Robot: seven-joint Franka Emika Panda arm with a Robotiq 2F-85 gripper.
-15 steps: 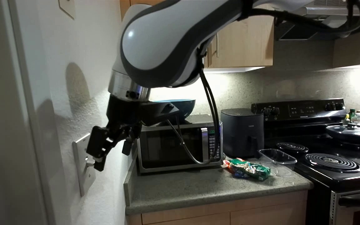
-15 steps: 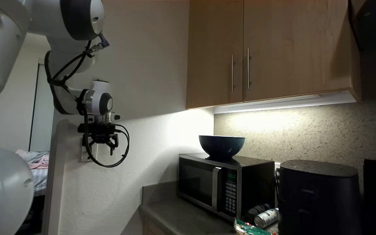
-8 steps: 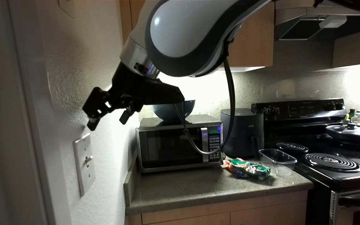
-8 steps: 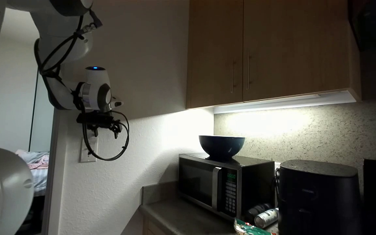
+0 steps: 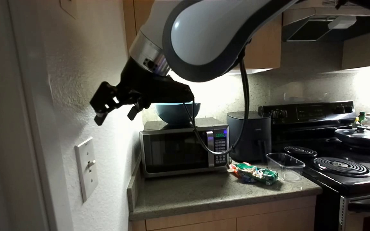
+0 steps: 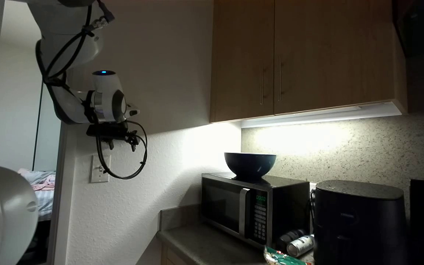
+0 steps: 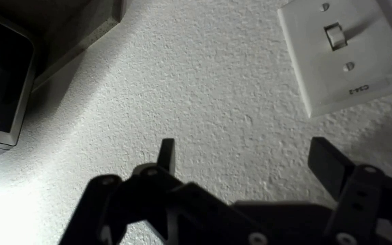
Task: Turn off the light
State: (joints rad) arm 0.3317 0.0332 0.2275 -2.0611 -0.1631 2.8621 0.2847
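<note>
A black gripper [image 7: 242,154], fingers [image 7: 330,166] spread, hangs higher than the light switch [image 7: 336,36] on the wall [image 6: 171,88], apart from it. Only the wrist view makes the switch's label [image 7: 358,89] readable. Right of the switch in both exterior views stands a microwave [image 5: 175,152]; stove burners [image 5: 342,166], farther right, appear in an exterior view only.

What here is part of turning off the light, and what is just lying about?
Part of the job:
the light switch
the gripper, open and not touching the light switch

Just there:
the microwave
the blue bowl on top of the microwave
the air fryer
the green packet
the clear plastic container
the lidded pan
</note>
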